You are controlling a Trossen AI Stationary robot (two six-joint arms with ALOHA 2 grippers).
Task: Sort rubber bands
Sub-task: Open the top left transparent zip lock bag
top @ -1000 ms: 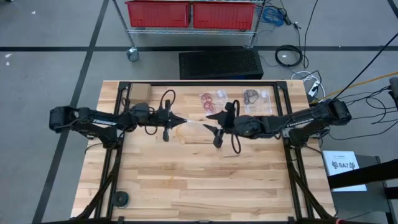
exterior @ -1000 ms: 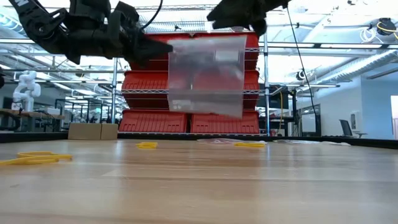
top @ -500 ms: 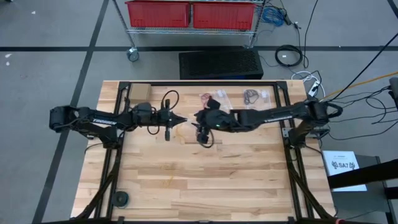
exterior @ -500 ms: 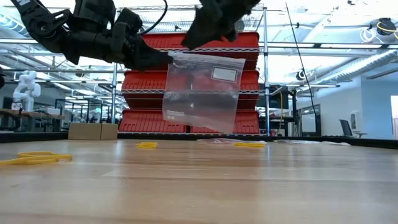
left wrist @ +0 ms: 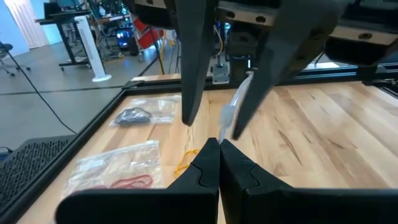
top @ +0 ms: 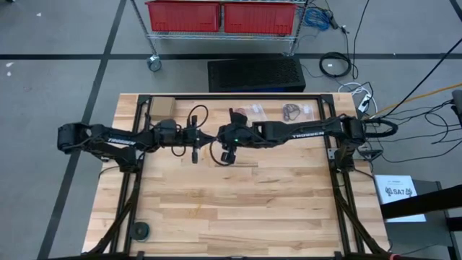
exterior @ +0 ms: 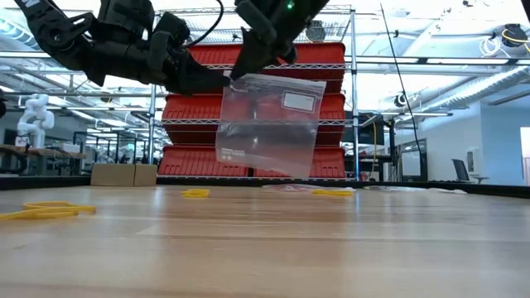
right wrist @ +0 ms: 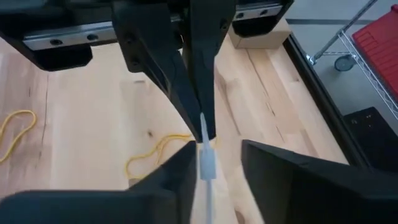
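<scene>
— Nearest the low camera, what lies on the desk (exterior: 273,248)?

— Tan-yellow rubber bands (exterior: 45,210), loose on the wood at the near left, with another yellow band (exterior: 195,194) farther in. None is in a hand; they wait to be sorted.

— And above them?

— A clear zip bag (exterior: 269,124) hangs in the air, empty as far as I can tell, mouth upward. The left hand (exterior: 217,79) is clenched on its top corner, fingers pressed together in its wrist view, so the bag dangles free of the desk.

— Why is the right hand there too?

— The right hand (right wrist: 212,160) has the bag's top edge between its spread fingers, not closed on it. I judge it means to take the bag over from the left hand.

— Farther back?

— Two filled bags near the far edge: one with red-orange bands (left wrist: 118,173), one with black-brown bands (left wrist: 138,114). Beyond the desk, a rack of red bins (top: 221,16).
</scene>
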